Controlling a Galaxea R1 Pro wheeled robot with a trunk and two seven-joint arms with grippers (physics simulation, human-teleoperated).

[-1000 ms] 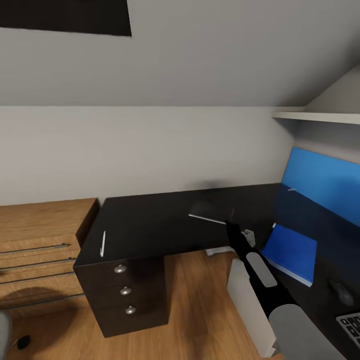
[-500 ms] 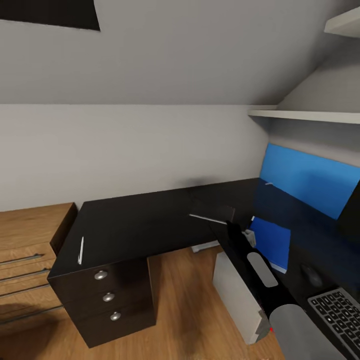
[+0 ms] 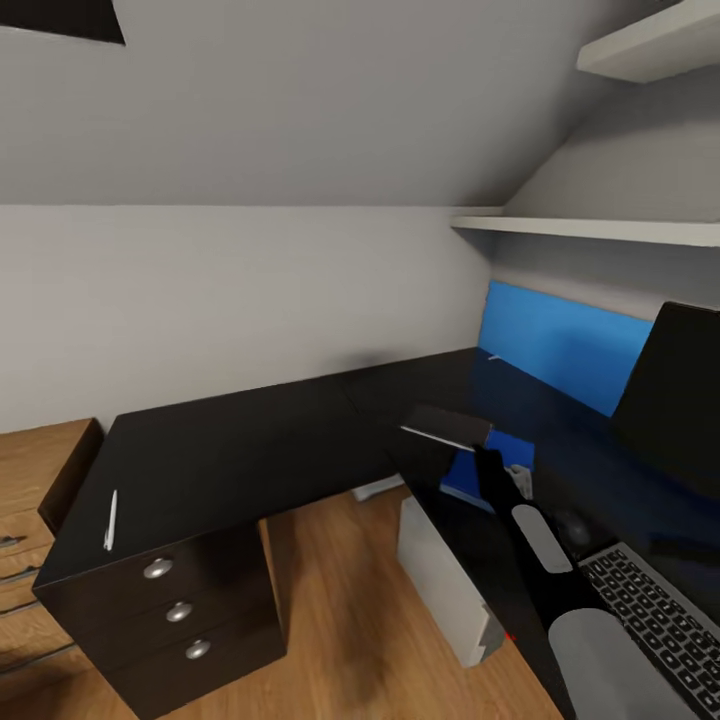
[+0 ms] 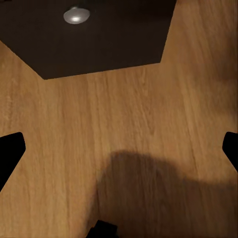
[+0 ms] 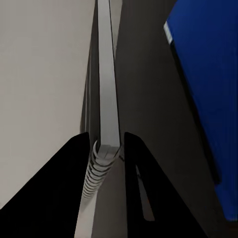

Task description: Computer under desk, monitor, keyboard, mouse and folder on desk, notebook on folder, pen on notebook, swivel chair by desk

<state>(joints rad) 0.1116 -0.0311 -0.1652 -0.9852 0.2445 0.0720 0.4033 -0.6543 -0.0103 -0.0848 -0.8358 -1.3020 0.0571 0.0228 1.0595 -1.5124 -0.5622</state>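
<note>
One notebook (image 5: 108, 99) is pinched in the right claw (image 5: 106, 144); one pen (image 3: 110, 520), one folder (image 3: 490, 462) are seen on the tabletop (image 3: 240, 450); left claw (image 4: 119, 148) is spread open.

The left gripper (image 4: 119, 148) hangs over a wooden floor (image 4: 148, 99), its two dark fingertips (image 4: 10, 153) spread wide at the frame's edges. A black drawer front (image 4: 114, 34) with a round silver knob (image 4: 75, 16) stands beyond, and a soft shadow (image 4: 144, 193) falls across the boards.

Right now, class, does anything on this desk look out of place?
Yes. The pen lies alone at the drawer end of the desk, near its edge, far from the folder. The notebook is pinched in the right gripper, not resting on the folder.
</note>
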